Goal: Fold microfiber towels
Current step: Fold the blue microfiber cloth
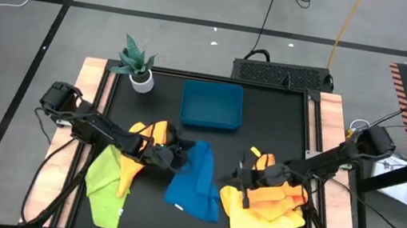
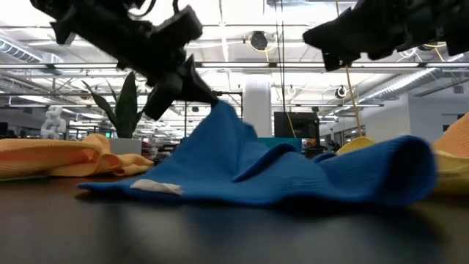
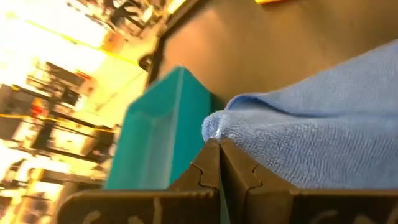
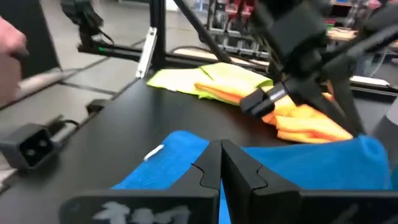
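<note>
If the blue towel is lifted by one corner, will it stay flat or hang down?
The blue towel is probably floppy: where the left claw pinches it, the cloth peaks and sags in folds. It seems light, since a small pinch raises it. The fuzzy surface likely grips rather than slips.

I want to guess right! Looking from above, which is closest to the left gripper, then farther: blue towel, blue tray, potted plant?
1. Blue towel: pinched in the left gripper.
2. Blue tray: behind it, mid-table.
3. Potted plant: back left corner.
</note>
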